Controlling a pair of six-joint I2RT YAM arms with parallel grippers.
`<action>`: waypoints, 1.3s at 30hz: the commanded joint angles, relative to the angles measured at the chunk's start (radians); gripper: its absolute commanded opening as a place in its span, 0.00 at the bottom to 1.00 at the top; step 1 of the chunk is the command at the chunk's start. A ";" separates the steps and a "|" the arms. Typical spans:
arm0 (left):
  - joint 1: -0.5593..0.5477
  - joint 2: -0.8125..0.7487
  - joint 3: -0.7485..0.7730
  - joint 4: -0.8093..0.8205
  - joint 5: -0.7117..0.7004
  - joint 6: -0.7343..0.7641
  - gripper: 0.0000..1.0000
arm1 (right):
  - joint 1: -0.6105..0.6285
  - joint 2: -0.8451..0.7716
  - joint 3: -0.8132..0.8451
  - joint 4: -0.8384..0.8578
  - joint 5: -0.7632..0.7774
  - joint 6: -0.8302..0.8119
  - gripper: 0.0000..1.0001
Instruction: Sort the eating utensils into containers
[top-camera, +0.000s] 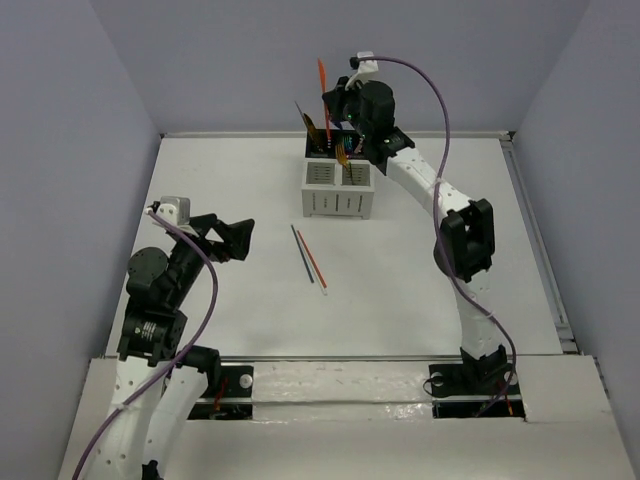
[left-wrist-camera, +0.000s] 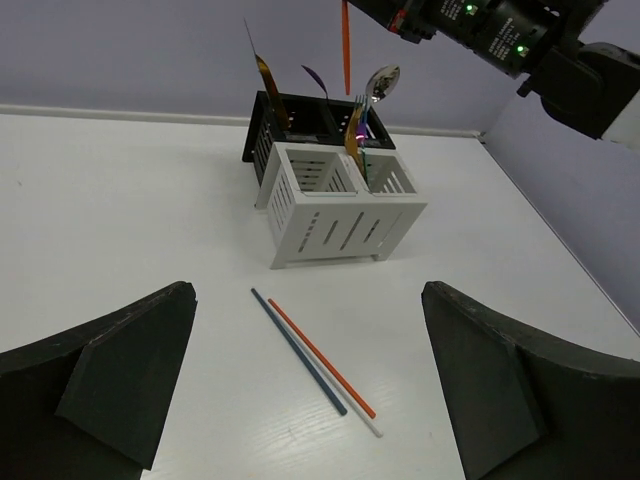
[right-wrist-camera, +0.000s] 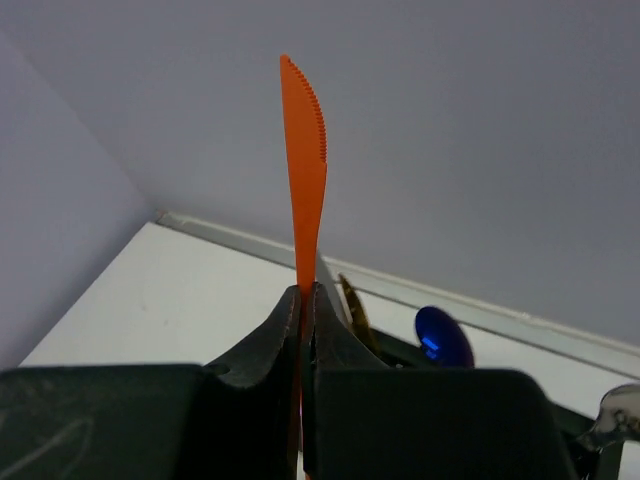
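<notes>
My right gripper (top-camera: 338, 100) (right-wrist-camera: 306, 296) is shut on an orange plastic knife (top-camera: 322, 82) (right-wrist-camera: 304, 150), held upright with its serrated tip up, above the back of the containers. The white slatted caddy (top-camera: 338, 190) (left-wrist-camera: 335, 220) stands in front of a black one (left-wrist-camera: 300, 112); a gold piece (left-wrist-camera: 270, 82), a silver spoon (left-wrist-camera: 383, 80), a purple fork (left-wrist-camera: 357, 125) and a blue spoon (right-wrist-camera: 443, 337) stick out of them. An orange chopstick, a pale one and a blue-grey one (left-wrist-camera: 298, 350) lie side by side on the table. My left gripper (top-camera: 242, 240) (left-wrist-camera: 308, 292) hangs open near them, holding nothing.
The table's back wall rises right behind the caddies. A raised rail (top-camera: 535, 230) runs along the right edge. The right arm (top-camera: 462, 240) stretches over the right half of the table.
</notes>
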 joint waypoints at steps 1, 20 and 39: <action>0.008 0.012 -0.002 0.040 0.015 0.005 0.99 | -0.042 0.122 0.171 0.082 -0.037 -0.080 0.00; 0.067 0.054 -0.002 0.050 0.036 0.007 0.99 | -0.076 0.375 0.299 0.225 -0.221 -0.107 0.00; 0.086 0.040 -0.005 0.055 0.030 0.004 0.99 | -0.076 0.142 0.061 0.271 -0.322 -0.099 0.43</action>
